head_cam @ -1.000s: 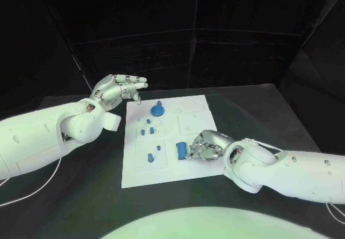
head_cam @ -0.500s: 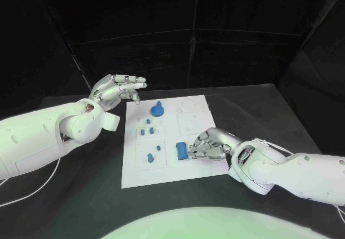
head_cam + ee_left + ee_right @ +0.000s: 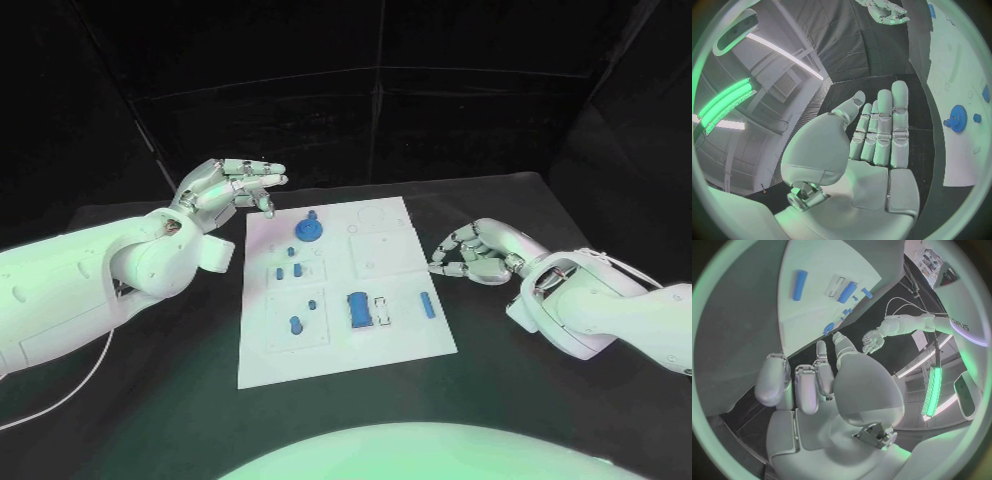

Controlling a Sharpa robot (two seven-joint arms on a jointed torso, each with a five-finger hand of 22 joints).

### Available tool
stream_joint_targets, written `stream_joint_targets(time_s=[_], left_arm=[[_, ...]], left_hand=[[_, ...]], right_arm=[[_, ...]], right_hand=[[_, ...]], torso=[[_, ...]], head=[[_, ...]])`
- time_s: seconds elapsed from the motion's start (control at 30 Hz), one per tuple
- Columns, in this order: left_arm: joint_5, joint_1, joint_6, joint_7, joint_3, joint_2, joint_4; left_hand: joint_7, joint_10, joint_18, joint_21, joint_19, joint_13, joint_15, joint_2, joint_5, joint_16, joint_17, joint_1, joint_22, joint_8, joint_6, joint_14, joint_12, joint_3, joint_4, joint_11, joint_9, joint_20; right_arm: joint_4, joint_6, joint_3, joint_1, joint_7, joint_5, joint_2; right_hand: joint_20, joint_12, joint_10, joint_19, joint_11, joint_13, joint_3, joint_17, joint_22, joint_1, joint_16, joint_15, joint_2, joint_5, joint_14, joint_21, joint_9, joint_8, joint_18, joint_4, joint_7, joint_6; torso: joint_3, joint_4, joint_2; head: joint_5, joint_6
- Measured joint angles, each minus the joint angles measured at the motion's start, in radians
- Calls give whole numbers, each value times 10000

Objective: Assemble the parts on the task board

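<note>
- Right hand has pulled off the task board since a second ago; it was down over the board's near-right area, fingers bunched by the big blue block. Now it hovers beside the board's right edge, over black table, apart from the board.
- Right hand holds nothing: fingers loosely curled, apart, empty in the right wrist view.
- New since earlier frames: a slim blue bar lies on the board right of the big blue block, with a small white slot piece between them. Likely just uncovered or released by the right hand; can't tell which, nor whether the bar is seated or just lying flat.
- Left hand unchanged, raised just off the board's far-left corner, holding nothing; left wrist view shows fingers straight and together, thumb apart.
- Blue gear stands near the board's far edge, same as before. Small blue pegs mid-left of the board, another small blue part at near-left, none moved relative to the board.
- Whole view shifted a bit, camera move, not the board.
- Judgement: one placement step looks finished, right hand free for the next part; several parts are left, so the task is partway.
</note>
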Motion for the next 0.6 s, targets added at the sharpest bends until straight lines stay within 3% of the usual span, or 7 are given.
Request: stream_joint_targets(time_s=[0.17, 0.4, 0.6], left_arm=[[0, 0, 0, 1, -11, 24, -19], [0, -1, 0, 2, -65, 45, -16], [0, -2, 1, 3, -114, 31, -1]], left_hand=[[0, 0, -1, 0, 0, 0, 0, 0, 0, 0, 1, 0, 1, 0, 0, 0, 0, 0, 0, 0, 0, 0], [0, 0, -1, 0, 36, 0, 0, 0, 0, 0, 1, 0, 0, 0, 0, 0, 0, 0, 0, 0, 0, 36], [0, 0, -1, 0, 36, 0, 0, 0, 0, 0, 1, 0, -8, 0, 0, 0, 0, 0, 0, 0, 0, 36]], right_arm=[[-197, 571, -5, 74, -737, -755, -96], [-501, 1436, -17, 38, -1610, -1573, 230], [-567, 1822, -25, -178, -2108, -2077, 499]], right_hand=[[35, -142, -38, -36, 35, -3, -159, 0, -95, -270, -90, 26, -262, -237, -27, -81, -41, -64, 0, 80, -13, 279], [35, -190, -39, -36, 34, -3, -333, 8, -188, -499, -159, 26, -311, -252, -27, -152, -51, -116, 0, 199, -34, 371], [35, -190, -39, -36, 33, -3, -430, 7, -199, -610, -165, 26, -318, -197, -26, -154, -51, -116, 0, 242, -48, 387]], torso=[[3, -4, 20], [18, -15, 27], [13, -12, 18]], head=[[-88, 48], [-174, 57], [-200, 33]])
